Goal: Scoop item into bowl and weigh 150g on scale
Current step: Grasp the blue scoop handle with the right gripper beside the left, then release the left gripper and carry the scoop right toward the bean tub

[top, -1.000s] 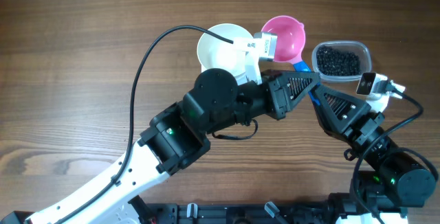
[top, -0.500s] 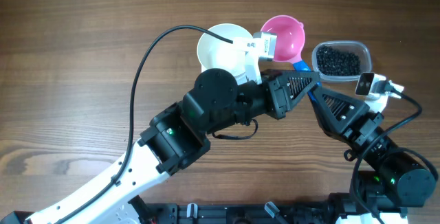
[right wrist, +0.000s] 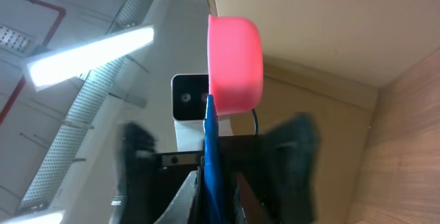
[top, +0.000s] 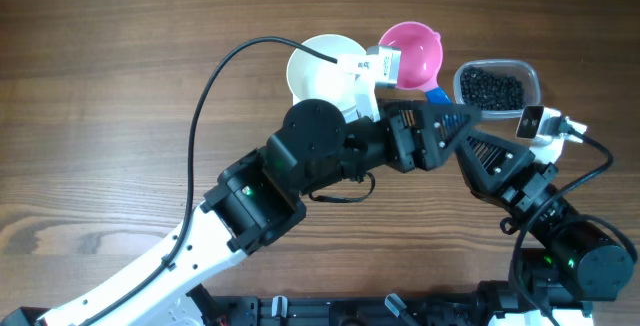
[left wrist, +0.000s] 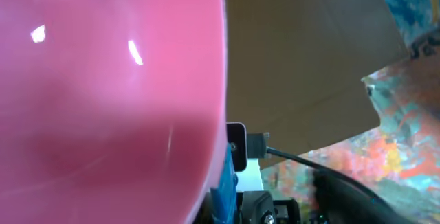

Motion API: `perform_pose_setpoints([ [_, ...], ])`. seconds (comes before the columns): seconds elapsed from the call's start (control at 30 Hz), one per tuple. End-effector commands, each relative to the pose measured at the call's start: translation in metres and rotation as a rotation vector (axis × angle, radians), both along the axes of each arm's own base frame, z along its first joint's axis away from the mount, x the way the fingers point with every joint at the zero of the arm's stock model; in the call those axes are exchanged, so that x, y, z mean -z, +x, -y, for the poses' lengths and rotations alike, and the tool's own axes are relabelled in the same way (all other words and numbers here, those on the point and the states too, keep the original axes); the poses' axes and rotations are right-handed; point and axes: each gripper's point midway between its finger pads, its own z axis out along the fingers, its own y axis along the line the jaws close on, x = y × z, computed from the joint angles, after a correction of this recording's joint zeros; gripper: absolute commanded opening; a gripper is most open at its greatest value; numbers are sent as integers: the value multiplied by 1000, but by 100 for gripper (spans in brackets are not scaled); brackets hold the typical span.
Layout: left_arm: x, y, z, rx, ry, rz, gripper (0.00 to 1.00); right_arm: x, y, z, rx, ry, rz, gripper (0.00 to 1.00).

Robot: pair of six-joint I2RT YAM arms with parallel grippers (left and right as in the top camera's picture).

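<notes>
Overhead, the round plain white bowl (top: 318, 64) sits leftmost, the left pincer (top: 462, 131) wide beside it. The right wrist view shows the right pincer (right wrist: 212, 196) gripping the blue handle (right wrist: 210, 141) of the pink plastic scoop (right wrist: 235, 62); small black beans (top: 490, 89) fill a clear tub (top: 533, 78).

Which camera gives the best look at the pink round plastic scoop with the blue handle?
The overhead view: the pink round plastic scoop shows its open cup from above, nearly whole. The left wrist view holds only a close pink wall. The right wrist view sees it edge-on above its blue handle.
</notes>
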Motion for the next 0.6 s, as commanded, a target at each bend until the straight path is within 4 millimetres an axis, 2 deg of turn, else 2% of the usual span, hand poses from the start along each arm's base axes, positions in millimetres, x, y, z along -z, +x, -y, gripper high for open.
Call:
perform_pose_setpoints([
  [0.0,0,1,0,-10,9,4,100,-8,2,5,69,-25,69,4],
  [0.13,11,1,-1,-10,46,-15,100,3,19,14,172,-70,61,4],
  [0.23,26,2,-4,-8,122,7,100,6,29,23,291,-145,127,5],
  [0.33,39,5,-11,-20,174,-14,100,13,39,33,363,-176,103,4],
  [0.47,57,13,-32,-56,270,-30,100,14,49,46,462,-316,88,5],
  [0.57,70,25,-60,-117,341,-65,100,4,50,63,563,-480,62,5],
])
